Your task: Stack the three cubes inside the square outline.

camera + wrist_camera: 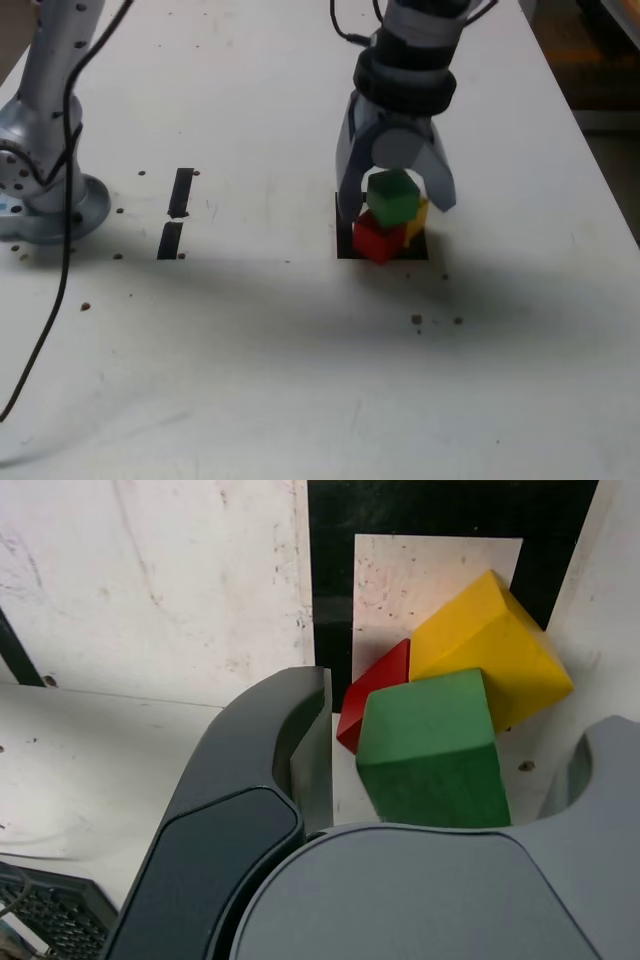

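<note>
1. Grey fingers (245, 750) come nearest to the wrist camera, parted, one on each side of the green cube. Open space shows between them and its sides in the wrist view, so they are released rather than gripping.
2. Between them sits the green cube (430, 750), uppermost of the three. It overlaps parts of the other two in both views; whether it bears on one or both of them cannot be told.
3. Lower down, the red cube (380, 690) is partly hidden by the green one. In the exterior view it covers part of the outline's front border.
4. Beside the red cube is the yellow cube (490, 650), turned at an angle, one end reaching over the outline's border. It appears on the exterior view's right of the red cube.
5. Beneath the cubes lies the square outline (335, 580), black tape around a white centre, flat on the pale, speckled bench (250, 370).
6. Well apart from the outline, toward the exterior view's left, two black tape strips (181, 192) lie nearly end to end.
7. Farther toward that side stands a silver-grey fixture (60, 200) with a round foot, a dark cable (68, 200) running in front of it.
</note>
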